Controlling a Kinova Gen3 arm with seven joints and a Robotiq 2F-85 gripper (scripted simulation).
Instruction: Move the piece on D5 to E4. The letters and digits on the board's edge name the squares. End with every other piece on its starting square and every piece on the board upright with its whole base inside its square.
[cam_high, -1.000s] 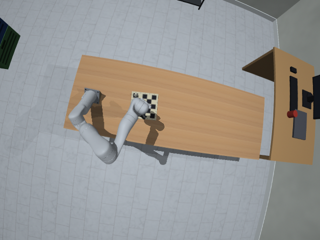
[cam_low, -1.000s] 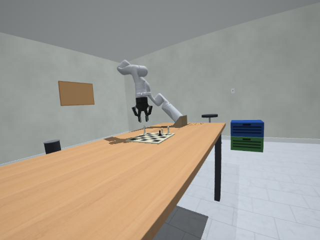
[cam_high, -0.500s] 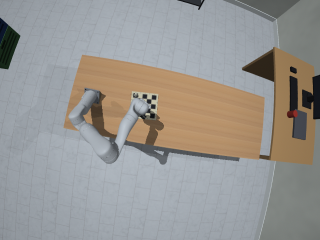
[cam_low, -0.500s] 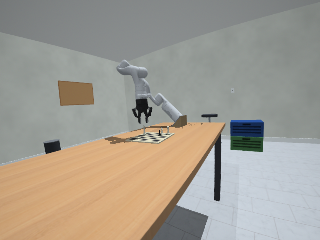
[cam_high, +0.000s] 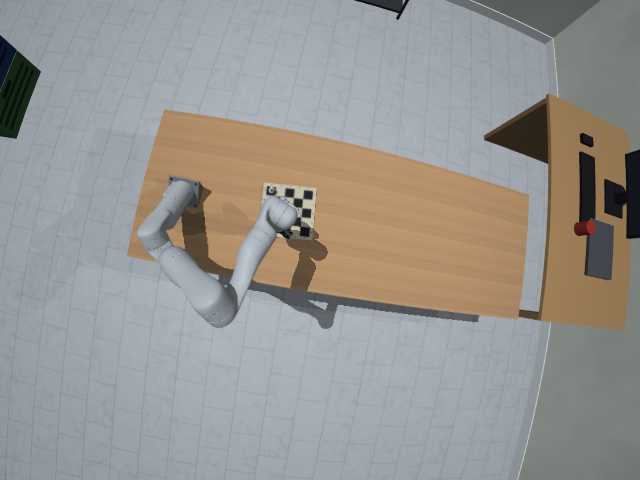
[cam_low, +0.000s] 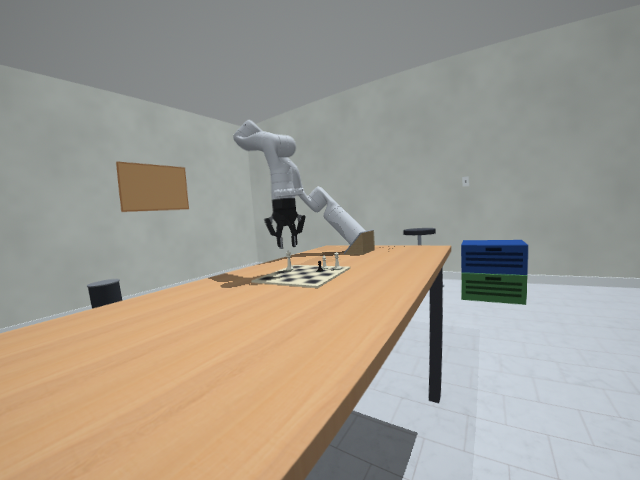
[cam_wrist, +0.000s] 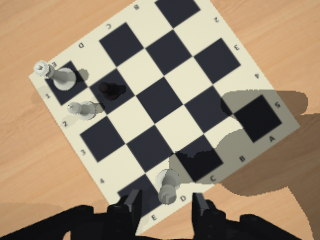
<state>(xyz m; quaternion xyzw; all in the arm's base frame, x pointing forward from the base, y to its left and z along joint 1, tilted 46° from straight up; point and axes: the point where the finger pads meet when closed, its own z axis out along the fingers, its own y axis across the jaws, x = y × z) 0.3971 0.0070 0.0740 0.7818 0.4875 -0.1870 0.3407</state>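
Note:
A small chessboard (cam_wrist: 165, 107) lies on the wooden table (cam_low: 217, 330). A tall white piece (cam_wrist: 169, 186) stands upright on D5, near the board's lower edge in the wrist view. E4 (cam_wrist: 120, 165) is an empty light square beside it. A white piece (cam_wrist: 62, 77) stands on E1, a white pawn (cam_wrist: 82, 108) on E2 and a black pawn (cam_wrist: 111, 90) on D2. My gripper (cam_wrist: 166, 204) hangs just above the D5 piece with its fingers partly apart and nothing between them. In the exterior view the gripper (cam_low: 285, 235) is slightly higher than the piece (cam_low: 288, 262).
The arm's base (cam_high: 184, 190) is bolted to the table left of the board (cam_high: 294, 203). A wooden side desk with a red cylinder (cam_high: 584, 227) stands at the far right. Blue and green crates (cam_low: 494, 271), a stool (cam_low: 419, 233) and a black bin (cam_low: 104, 292) stand off the table.

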